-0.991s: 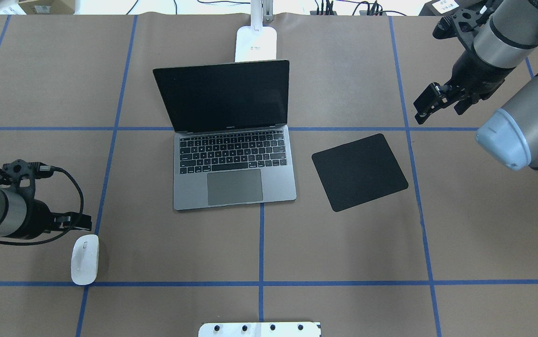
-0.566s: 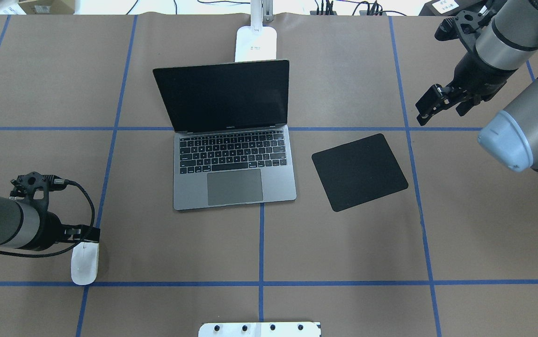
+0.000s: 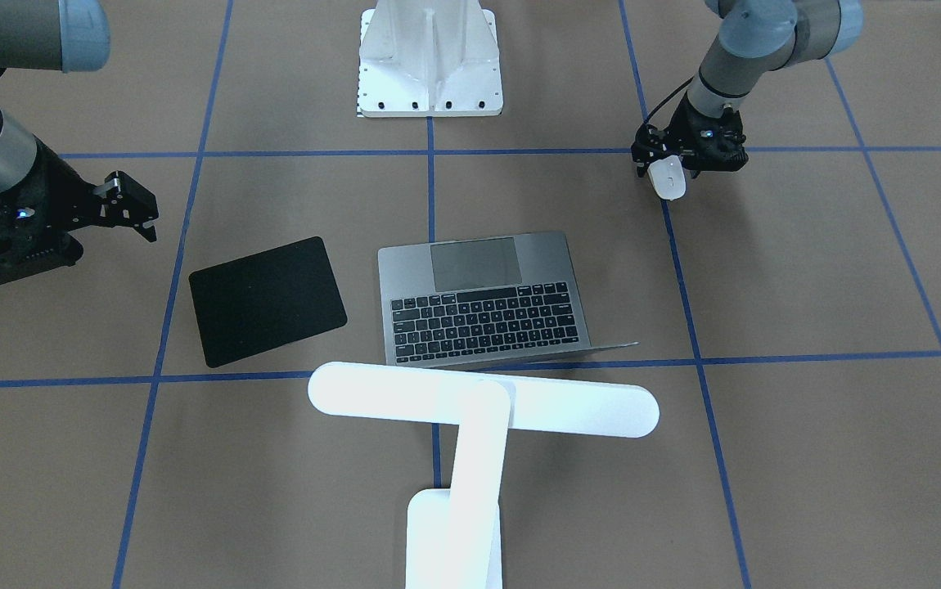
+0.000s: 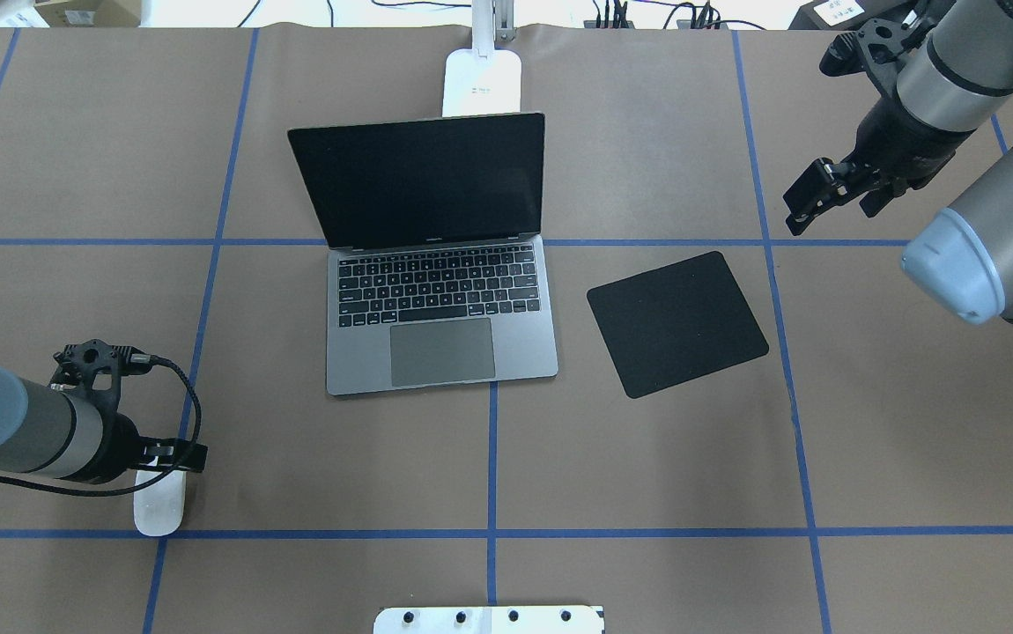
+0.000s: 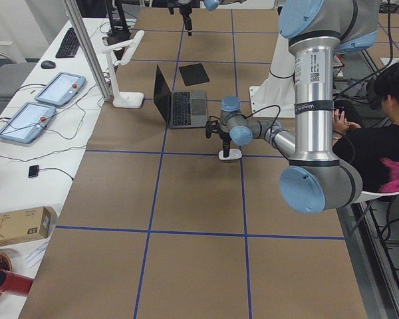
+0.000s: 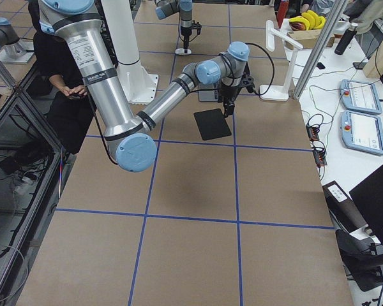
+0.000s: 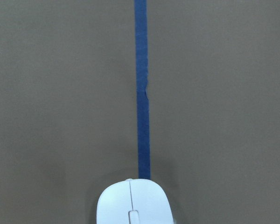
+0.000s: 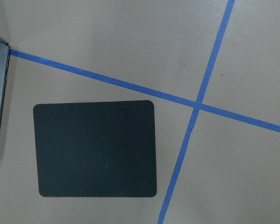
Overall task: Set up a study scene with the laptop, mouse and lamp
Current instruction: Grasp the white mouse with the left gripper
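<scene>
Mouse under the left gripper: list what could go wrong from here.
1. The left gripper sits over only one end of the glossy mouse; a grasp there might slip or tip it.
2. The black mat, the likely target, lies to the right of the open laptop; a low carry across could clip its front edge.
3. The right gripper hovers near the mat, so the arms could crowd each other.

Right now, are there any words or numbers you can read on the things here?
No text is clear enough to quote.
Laptop: tiny name under the screen and key letters, too small to read.
Lamp: label on the base, blurred.
Left arm: sticker lettering, blurred.
Cardboard box: print, too small to read.
</scene>
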